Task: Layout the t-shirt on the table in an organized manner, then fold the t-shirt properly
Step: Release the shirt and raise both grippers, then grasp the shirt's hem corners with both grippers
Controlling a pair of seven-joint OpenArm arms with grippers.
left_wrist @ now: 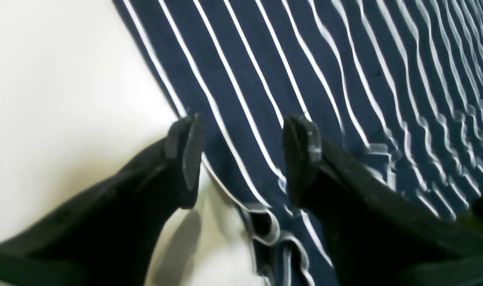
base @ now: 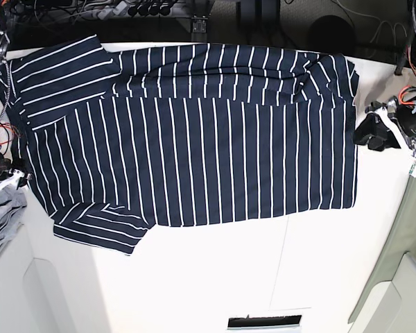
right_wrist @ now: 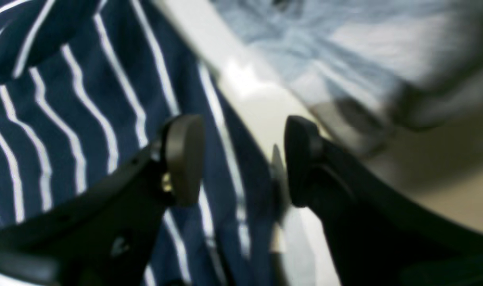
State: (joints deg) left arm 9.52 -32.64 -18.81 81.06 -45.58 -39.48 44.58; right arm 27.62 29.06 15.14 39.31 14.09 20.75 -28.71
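T-shirt (base: 194,146) spread flat on table (base: 215,277); no containers.

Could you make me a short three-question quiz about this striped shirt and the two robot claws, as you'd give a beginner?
1. True or false: the t-shirt lies spread flat on the table.
2. The left gripper is: A) shut on cloth, B) open with nothing between its fingers, C) out of sight.
3. Fill in: in the right wrist view, the right gripper hovers over the shirt's ____, where navy cloth meets white tabletop.

Key: 1 true; the body is spread, though one sleeve near the front is folded over. 2 B; its open jaws straddle the shirt's border without pinching it. 3 edge.
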